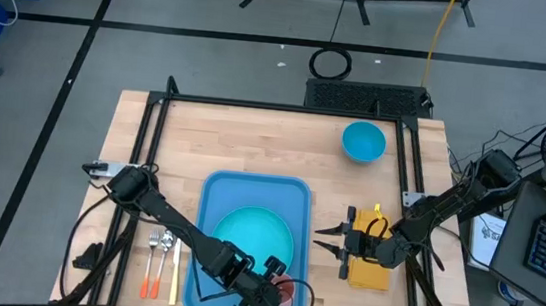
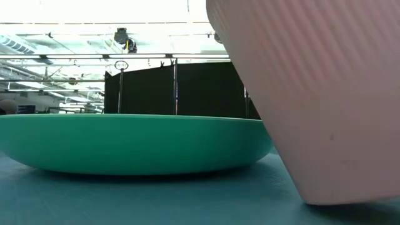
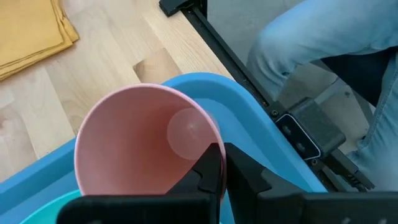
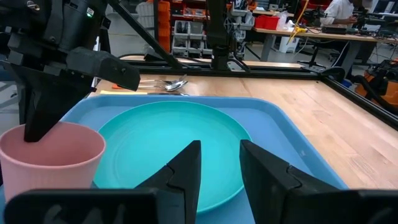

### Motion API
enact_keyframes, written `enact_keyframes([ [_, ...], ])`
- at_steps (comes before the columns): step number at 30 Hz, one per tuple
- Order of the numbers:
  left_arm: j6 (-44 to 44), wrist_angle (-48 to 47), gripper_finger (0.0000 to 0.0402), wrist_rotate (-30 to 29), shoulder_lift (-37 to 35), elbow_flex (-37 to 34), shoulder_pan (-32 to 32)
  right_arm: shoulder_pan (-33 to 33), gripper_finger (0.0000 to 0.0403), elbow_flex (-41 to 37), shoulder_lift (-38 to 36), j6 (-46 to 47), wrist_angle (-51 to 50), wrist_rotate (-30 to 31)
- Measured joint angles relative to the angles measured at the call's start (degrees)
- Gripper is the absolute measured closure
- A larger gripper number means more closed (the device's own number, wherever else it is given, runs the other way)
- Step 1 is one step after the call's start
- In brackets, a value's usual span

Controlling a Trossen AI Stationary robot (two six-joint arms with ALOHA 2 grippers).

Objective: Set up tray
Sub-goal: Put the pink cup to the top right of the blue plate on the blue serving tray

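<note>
The blue tray [image 1: 211,192] lies in the lower centre of the high view on the wooden tabletop [image 1: 254,136], carrying a turquoise plate [image 1: 257,237] and, at its lower right corner, a pink cup [image 1: 283,293]. The left claw [image 1: 264,295] is clenched on the cup's rim, one finger inside the wall and one outside, as the left wrist view shows. The right claw [image 1: 323,238] hovers just right of the tray's right rim, over the yellow napkin [image 1: 370,273], fingers parted and holding nothing. A fork, a spoon and a knife lie to the tray's left; a small blue bowl [image 1: 363,141] sits at upper right. The tray looks like stiff, light, smooth plastic: probably slippery under metal fingers, so it would be best pinched at the low raised rim, near the middle of a long side, and kept level so the plate and cup do not slide.
</note>
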Motion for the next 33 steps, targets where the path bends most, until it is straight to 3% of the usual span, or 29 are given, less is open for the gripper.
enact_keyframes([
  [16,0.0,0.0,0.0316,-0.4,0.0,0.0,0.0,0.0,0.0303,0.0,0.0,0.5,-0.5,0.0],
  [33,0.8,-0.5,0.0313,-2.6,0.0,0.0,-0.6,0.0,0.0303,0.0,0.0,1.3,-1.3,0.0],
])
